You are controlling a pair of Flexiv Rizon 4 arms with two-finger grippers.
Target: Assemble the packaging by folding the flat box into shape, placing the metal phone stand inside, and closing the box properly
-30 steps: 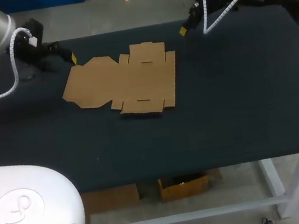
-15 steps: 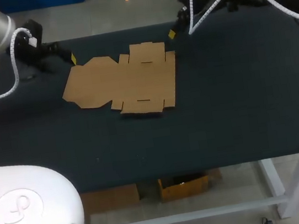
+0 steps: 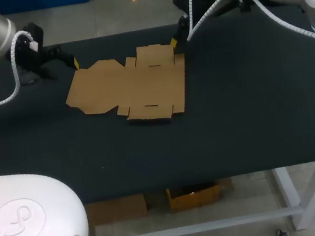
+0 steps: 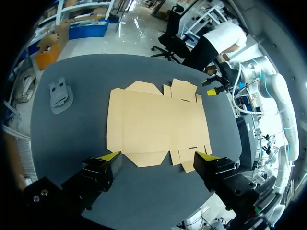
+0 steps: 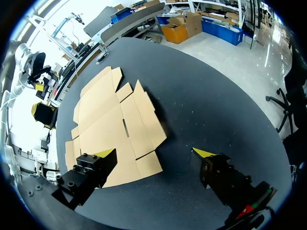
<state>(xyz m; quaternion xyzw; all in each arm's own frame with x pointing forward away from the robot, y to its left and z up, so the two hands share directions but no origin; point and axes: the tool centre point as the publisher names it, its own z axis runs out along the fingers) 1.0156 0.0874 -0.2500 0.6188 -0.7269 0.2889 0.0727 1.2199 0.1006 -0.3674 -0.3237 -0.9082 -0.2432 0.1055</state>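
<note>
The flat brown cardboard box [image 3: 132, 86] lies unfolded in the middle of the black table. A grey metal phone stand [image 4: 60, 94] rests on the table beyond the box's left end, seen in the left wrist view. My left gripper [image 3: 70, 58] hovers open at the box's far left end; its yellow tips [image 4: 157, 156] stand wide apart with nothing between them. My right gripper [image 3: 177, 39] is open at the box's far right corner. In the right wrist view its tips [image 5: 154, 153] are spread above the edge of the box [image 5: 112, 124], touching nothing.
The black table top [image 3: 248, 93] stretches wide on the right of the box and in front of it. My right gripper [image 4: 213, 86] also shows in the left wrist view, past the far end of the box [image 4: 156, 124].
My right arm has swung left along the table's back edge, up to the box's far right corner. The left arm and the box have not moved.
</note>
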